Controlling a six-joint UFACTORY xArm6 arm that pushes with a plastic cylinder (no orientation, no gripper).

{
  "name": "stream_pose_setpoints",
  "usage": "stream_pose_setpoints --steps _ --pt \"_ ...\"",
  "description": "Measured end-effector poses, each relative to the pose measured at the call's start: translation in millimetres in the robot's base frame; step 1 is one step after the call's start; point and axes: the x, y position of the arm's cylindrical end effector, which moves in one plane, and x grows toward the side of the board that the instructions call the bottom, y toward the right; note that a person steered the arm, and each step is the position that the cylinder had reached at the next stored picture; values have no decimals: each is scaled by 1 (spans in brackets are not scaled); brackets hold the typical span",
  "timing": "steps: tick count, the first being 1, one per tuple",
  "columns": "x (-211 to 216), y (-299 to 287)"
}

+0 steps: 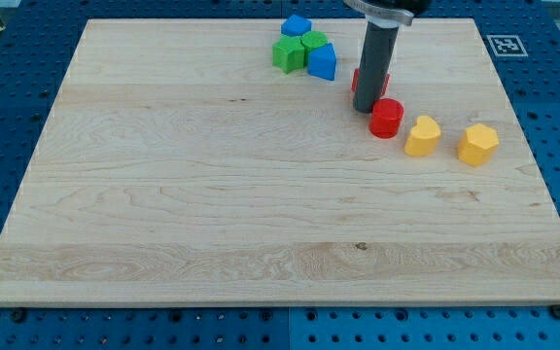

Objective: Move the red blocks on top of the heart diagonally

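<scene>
My tip (364, 109), no pincer to tell of, touches the light, rigid red cylinder (386, 118); push its side centrally.

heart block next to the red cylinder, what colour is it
Yellow heart block, seen clearly in the camera view.

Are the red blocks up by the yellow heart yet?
Partly. The red cylinder already sits just left of the yellow heart. My tip is between the two reds; the other red block is mostly hidden behind the rod. Both still need nudging above the heart.
</scene>
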Motion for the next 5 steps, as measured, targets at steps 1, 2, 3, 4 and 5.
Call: stream_pose_setpoints --steps 1,2,3,4,5 --pt "3 -19" --pt "6 -23" --pt "7 -23" --pt "26 -23" --pt "34 -21"
